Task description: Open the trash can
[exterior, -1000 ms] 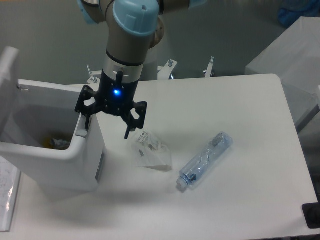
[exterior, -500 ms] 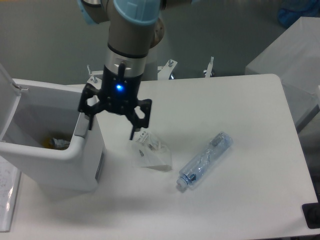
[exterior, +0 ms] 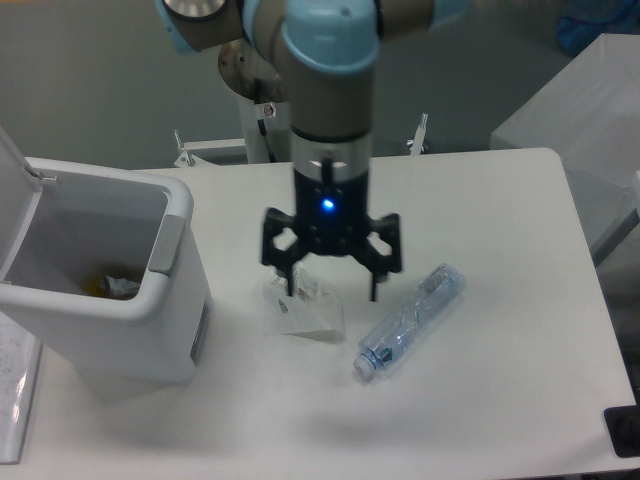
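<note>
While the arm (exterior: 325, 90) reaches down from the far edge of the table (exterior: 480, 400), the gripper (exterior: 332, 292) hangs over the middle of it with its fingers (exterior: 292, 283) spread wide and nothing between them. A blue light glows on the gripper body above them. One fingertip sits just over the upper edge of the bag (exterior: 302, 310); the other points down into the bare gap between the bag and the bottle (exterior: 412, 320). Whether either tip touches anything, I cannot tell from this angle.

At the left edge of the table stands the bin (exterior: 120, 300), well apart from the gripper. Its lid (exterior: 18, 200) is swung up and back on the far left side, leaving the mouth open, and something yellowish lies at the bottom inside. The grey tab (exterior: 166, 245) runs along the rim on the side facing the gripper. A strip of bare table separates the bin's right wall from the bag.

The bottle lies on its side, slanting from the near middle up toward the right, cap end nearest me. To its right and toward the near edge the table top is open all the way to the rounded corners. A dark object (exterior: 624, 432) shows at the near right corner.
</note>
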